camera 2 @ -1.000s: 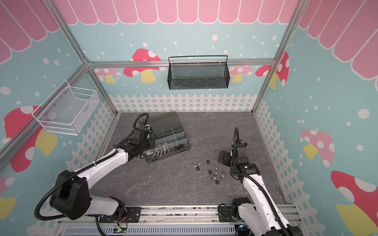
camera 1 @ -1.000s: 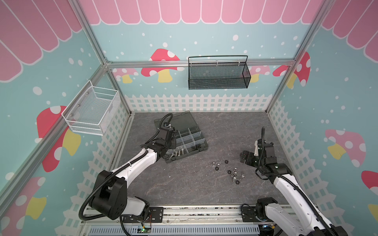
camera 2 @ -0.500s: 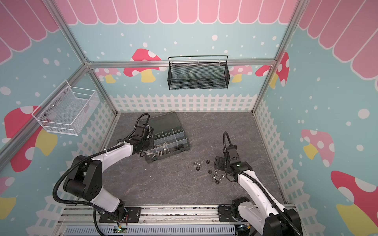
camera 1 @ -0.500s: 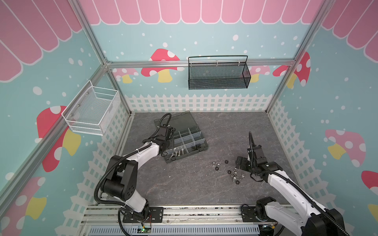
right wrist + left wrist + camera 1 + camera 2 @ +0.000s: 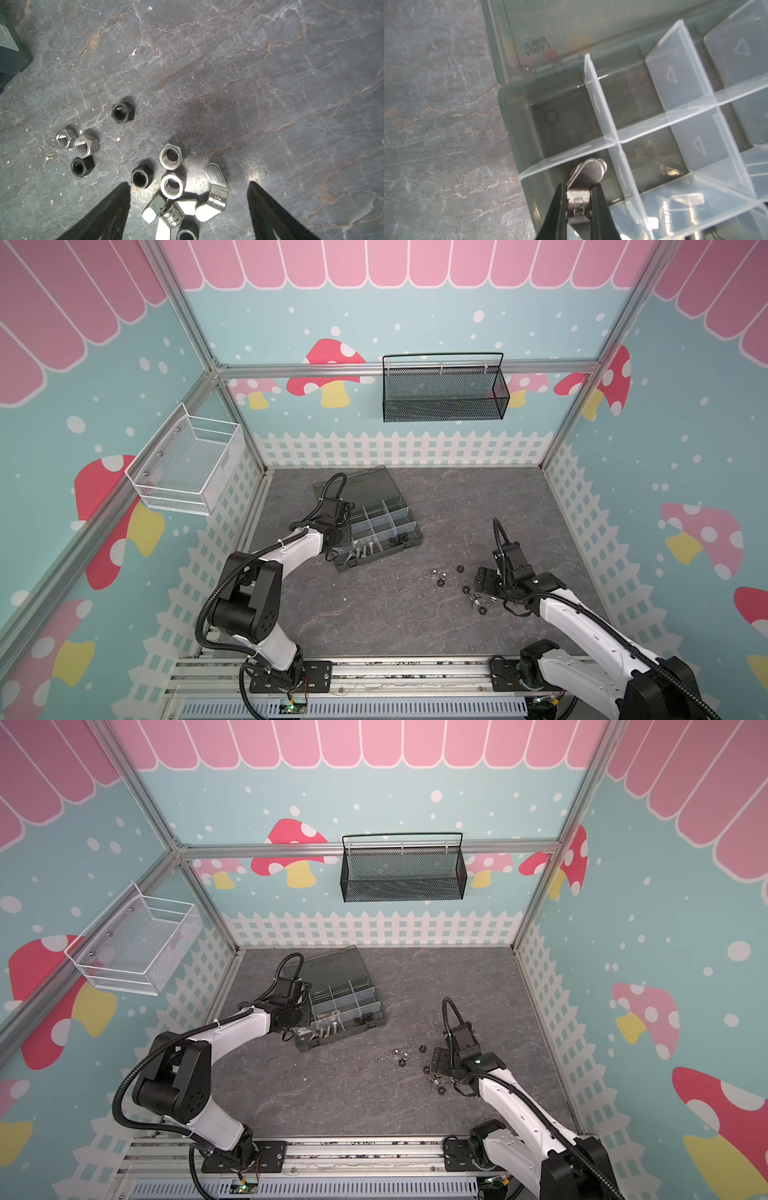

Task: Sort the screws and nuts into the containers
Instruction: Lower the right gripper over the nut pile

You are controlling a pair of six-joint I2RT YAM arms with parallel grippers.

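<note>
— Grippers first, please: what do they hold?

— Left gripper (image 5: 578, 188) is clamped on a silver wing nut (image 5: 589, 173), both fingers (image 5: 559, 209) pressing on its sides. Right gripper (image 5: 188, 184) holds nothing; its jaws stand wide apart, one at each side of a heap of loose nuts (image 5: 170, 154).

— Where is this wing nut?

— Over the organizer box (image 5: 347, 565), at its end nearest the left edge of the table (image 5: 374, 614), above the container (image 5: 612, 193) that is second from the hinged lid (image 5: 365, 485). Whether it touches the bottom of that container, I cannot tell.

— And the other parts?

— The nuts lie on the table, toward its right edge and a little nearer to the front edge, silver and black, with wing nuts (image 5: 218, 193) among them. Silver screws (image 5: 363, 551) lie in the row farthest from the lid.
</note>
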